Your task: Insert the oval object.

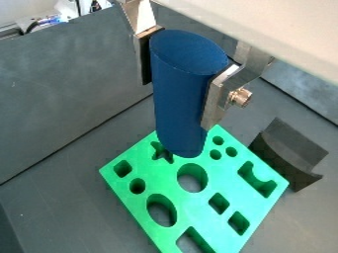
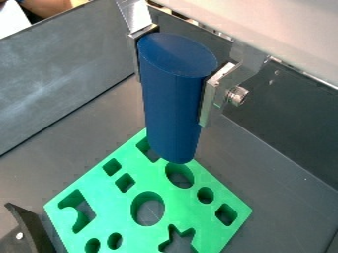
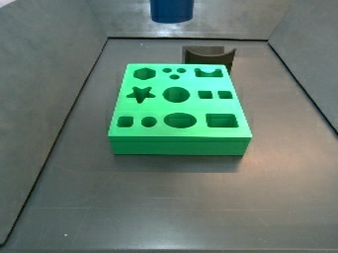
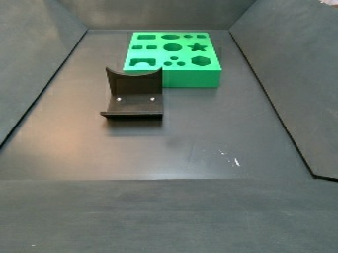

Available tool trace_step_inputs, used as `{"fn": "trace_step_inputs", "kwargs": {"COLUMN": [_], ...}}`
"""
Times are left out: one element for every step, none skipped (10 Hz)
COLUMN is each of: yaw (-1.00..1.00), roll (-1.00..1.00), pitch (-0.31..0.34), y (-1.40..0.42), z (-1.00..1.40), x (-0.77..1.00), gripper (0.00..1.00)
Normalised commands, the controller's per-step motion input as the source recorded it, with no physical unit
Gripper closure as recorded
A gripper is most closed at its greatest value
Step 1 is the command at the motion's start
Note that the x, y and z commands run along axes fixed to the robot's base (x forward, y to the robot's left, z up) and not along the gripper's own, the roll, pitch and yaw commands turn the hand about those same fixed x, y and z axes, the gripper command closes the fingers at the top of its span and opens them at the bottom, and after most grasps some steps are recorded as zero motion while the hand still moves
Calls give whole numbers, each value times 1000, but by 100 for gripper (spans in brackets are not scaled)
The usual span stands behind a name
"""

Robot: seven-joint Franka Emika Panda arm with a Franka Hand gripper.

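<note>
My gripper (image 1: 183,74) is shut on the oval object (image 1: 183,99), a tall dark blue smooth peg held upright between the silver fingers (image 1: 218,97). Both wrist views show this grip (image 2: 175,74). The peg (image 2: 172,109) hangs well above the green block (image 1: 132,188), which has several differently shaped holes, among them an oval hole (image 1: 161,210). In a side view only the peg's lower end (image 3: 172,9) shows, high above the block's far side (image 3: 179,140). In the side view of the block (image 4: 172,77) the gripper is out of frame.
The dark fixture (image 4: 132,94), with a curved cut in its upright, stands on the floor beside the block; it also shows in other views (image 3: 208,53) (image 1: 294,153). Grey walls (image 3: 53,99) enclose the dark floor.
</note>
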Motion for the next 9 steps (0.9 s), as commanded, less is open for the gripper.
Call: {"fn": "trace_step_inputs", "kwargs": {"yaw": [-103,-126,-143,-297,-543,-406,-297,-249,-63], "roll": [0,0,10,39,0,-20,-79,-131,-114], "pitch": [-67,-63,-27,-10,0,0,0,0,0], "y": [-329,-329,-280,-269,-106,-51,31,160,197], "z": [-1000,-1000,-1000,-1000,-1000,-1000,-1000,-894,-837], "x": [506,491,440,369,100,0,-89,0,0], "gripper": [100,100,100,100,100,100,100,100,100]}}
